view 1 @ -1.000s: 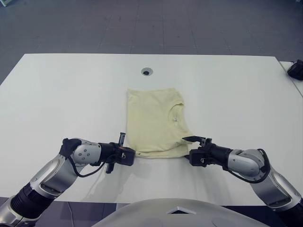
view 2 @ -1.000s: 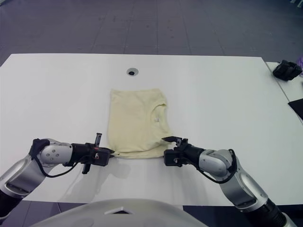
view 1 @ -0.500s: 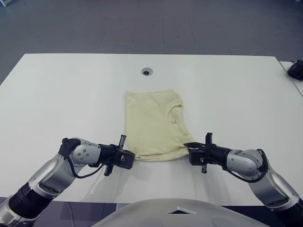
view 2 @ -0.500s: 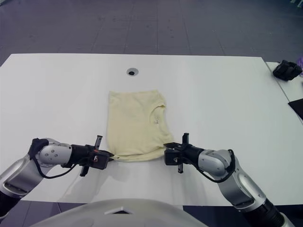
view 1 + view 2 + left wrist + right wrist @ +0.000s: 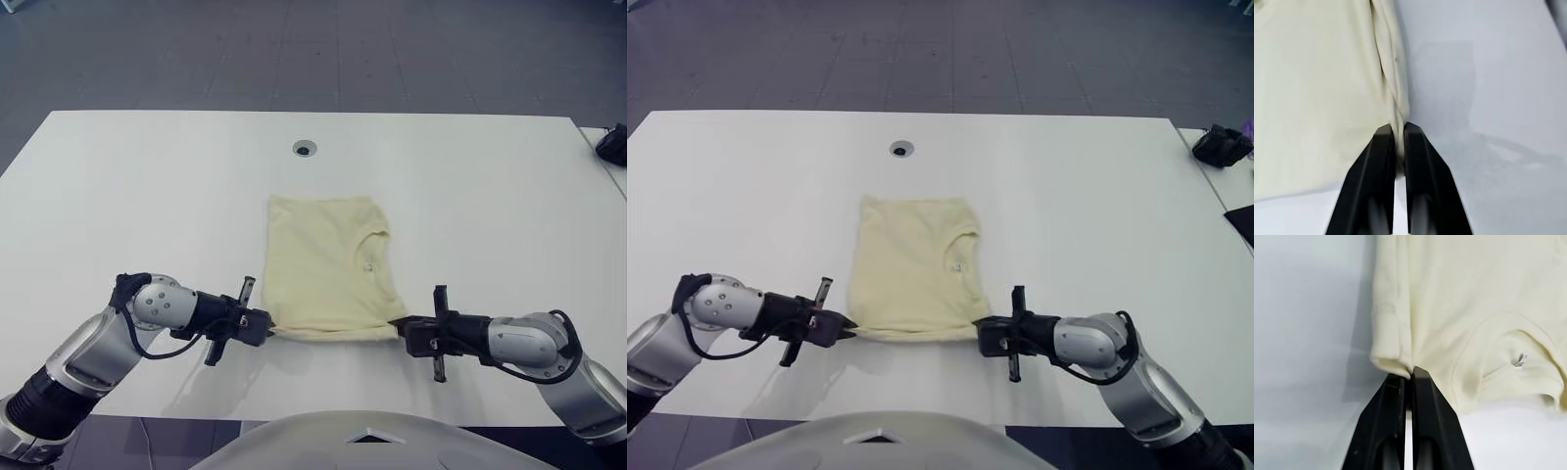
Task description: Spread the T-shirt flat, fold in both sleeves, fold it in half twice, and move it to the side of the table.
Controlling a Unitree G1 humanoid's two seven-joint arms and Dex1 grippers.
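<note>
A pale yellow T-shirt (image 5: 328,262), folded into a narrow rectangle with its neckline on the right side, lies in the middle of the white table (image 5: 118,196). My left gripper (image 5: 265,328) is shut on the shirt's near left corner, and the left wrist view shows the cloth (image 5: 1317,98) pinched between the black fingers (image 5: 1382,147). My right gripper (image 5: 400,324) is shut on the near right corner; the T-shirt (image 5: 1474,308) runs up from its closed fingers (image 5: 1420,382) in the right wrist view.
A round cable port (image 5: 305,149) sits in the table behind the shirt. A black object (image 5: 1220,144) rests on a neighbouring surface at the far right. Bare tabletop lies to both sides of the shirt.
Both grippers have pulled back toward the near table edge, dragging the shirt's near edge with them. The right gripper closed on its corner; the shirt slid nearer and slightly right.
</note>
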